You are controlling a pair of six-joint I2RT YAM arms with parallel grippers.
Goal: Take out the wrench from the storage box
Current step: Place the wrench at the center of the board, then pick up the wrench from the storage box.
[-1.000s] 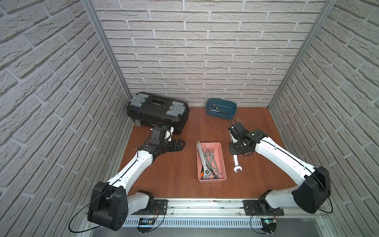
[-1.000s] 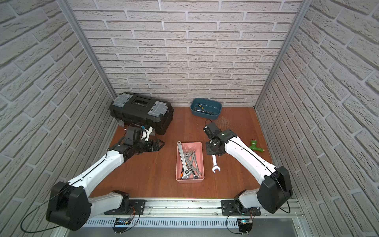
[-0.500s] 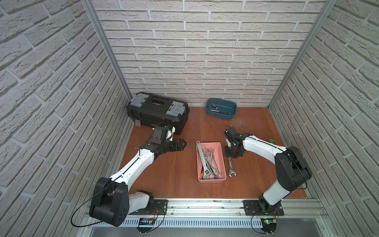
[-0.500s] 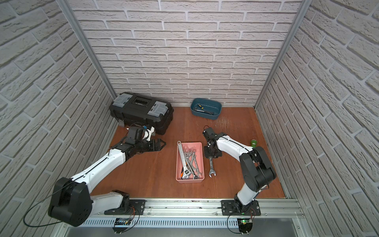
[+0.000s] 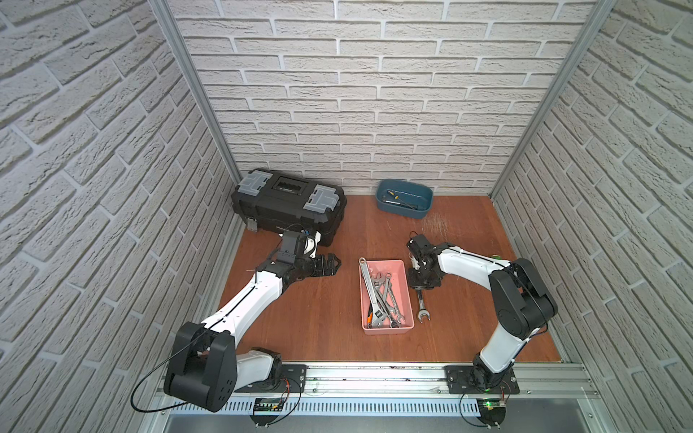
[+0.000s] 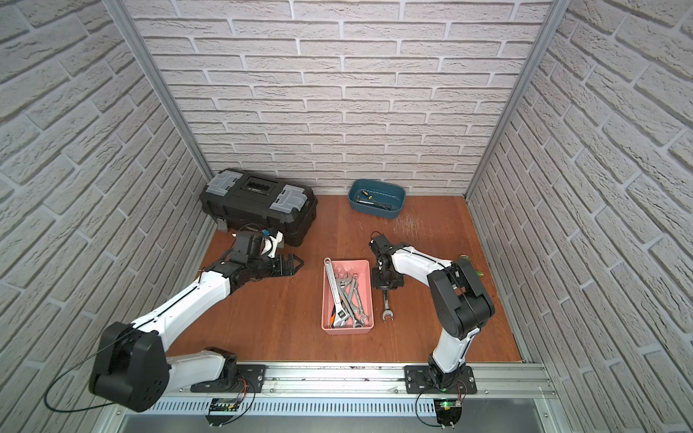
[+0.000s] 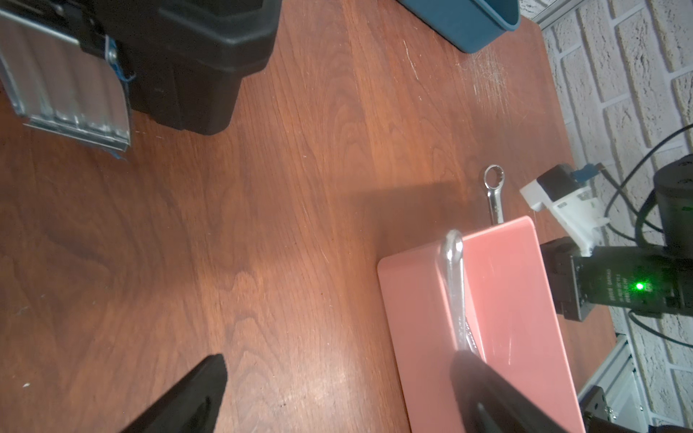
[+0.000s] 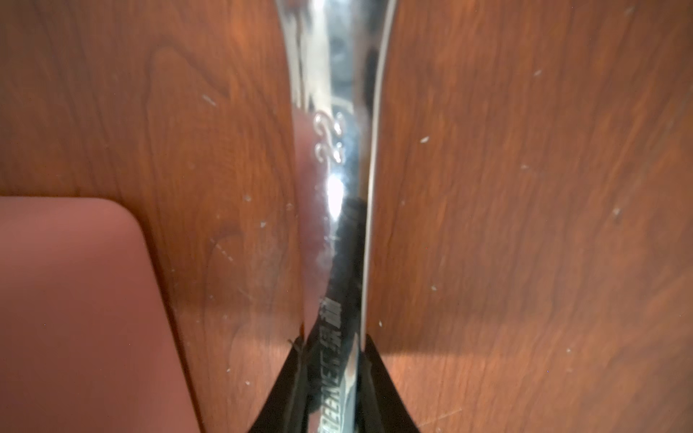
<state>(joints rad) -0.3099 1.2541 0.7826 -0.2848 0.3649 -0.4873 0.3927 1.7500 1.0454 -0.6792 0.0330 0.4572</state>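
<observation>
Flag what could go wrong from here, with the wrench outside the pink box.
The right end effector grips the wrench close beside the storage box; opening or lifting could nudge the box wall. Whether the wrench rests flat is unclear, so release may let it drop or slide. A long wrench overhangs the box rim and could snag.

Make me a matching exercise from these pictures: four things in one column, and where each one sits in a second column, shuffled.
Things
1. pink rectangular plastic storage box
2. large black plastic toolbox
3. dark blue oval plastic tub
4. silver metal wrench

Places
A. against the back wall, small tools inside
B. just outside the pink box, gripped by the right gripper
C. back corner, near the left arm
D. mid-table, several wrenches inside

Pairs: 1-D, 2-C, 3-A, 4-B
</observation>
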